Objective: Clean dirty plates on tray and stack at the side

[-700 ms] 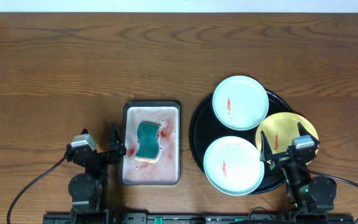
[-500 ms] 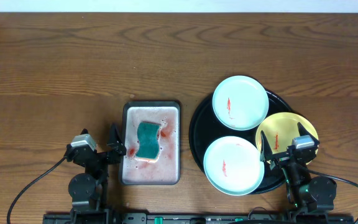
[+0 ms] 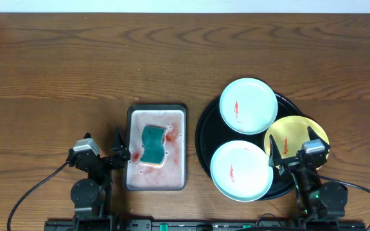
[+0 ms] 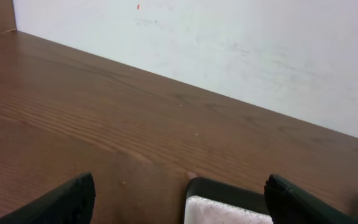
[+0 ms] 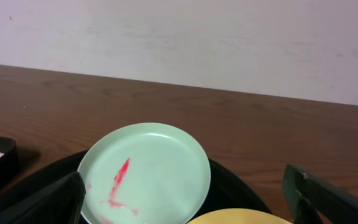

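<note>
Lying on the black tray (image 3: 201, 138) at the right of the tabletop (image 3: 76, 64), the far mint plate (image 3: 248, 106), near mint plate (image 3: 241, 171) and yellow plate (image 3: 294, 133) look light, rigid and slick, best pinched at the rim; left tool (image 4: 180, 183) and right tool (image 5: 182, 177) gape empty.

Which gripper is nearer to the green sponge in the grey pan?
Left. The left gripper sits beside the left edge of the pan, close to the sponge. The right gripper is far to its right, over the yellow plate on the tray.

Yellow plate (image 3: 300, 128) partly hidden under right gripper (image 3: 290, 143); pan (image 4: 216, 186) wholly in view
</note>
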Robot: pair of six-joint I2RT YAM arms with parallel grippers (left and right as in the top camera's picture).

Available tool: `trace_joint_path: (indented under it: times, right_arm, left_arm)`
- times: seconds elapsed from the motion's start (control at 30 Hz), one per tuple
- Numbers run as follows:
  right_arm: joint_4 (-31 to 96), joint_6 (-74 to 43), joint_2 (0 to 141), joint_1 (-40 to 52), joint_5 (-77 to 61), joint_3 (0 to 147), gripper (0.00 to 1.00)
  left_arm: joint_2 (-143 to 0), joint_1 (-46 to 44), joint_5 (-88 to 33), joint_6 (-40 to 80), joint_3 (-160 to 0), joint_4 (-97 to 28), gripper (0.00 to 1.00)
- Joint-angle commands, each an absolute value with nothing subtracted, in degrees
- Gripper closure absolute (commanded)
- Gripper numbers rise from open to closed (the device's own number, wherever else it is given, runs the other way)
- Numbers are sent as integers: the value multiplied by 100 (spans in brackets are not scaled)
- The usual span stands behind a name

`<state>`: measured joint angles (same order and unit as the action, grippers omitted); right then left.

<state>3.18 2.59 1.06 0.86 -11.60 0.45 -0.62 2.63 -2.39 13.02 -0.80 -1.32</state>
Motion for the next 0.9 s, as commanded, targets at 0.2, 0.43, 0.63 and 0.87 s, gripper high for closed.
trace_joint_path:
  times: [0.2, 0.43, 0.63, 0.87]
  right_arm:
    - [322, 242, 67, 80, -1223, 32, 1]
    - [298, 246, 67, 80, -1221, 32, 1]
    - [320, 235, 69, 80, -1245, 32, 1]
    - [-355, -578, 71, 80, -2735, 54, 1]
  left_arm:
    - [-60, 283, -102, 1184, -25, -405, 12]
    - [-60, 283, -106, 1245, -25, -307, 13]
    - [-257, 276, -224, 2585, -25, -381, 13]
    - [-318, 276, -1826, 3352, -178, 480, 13]
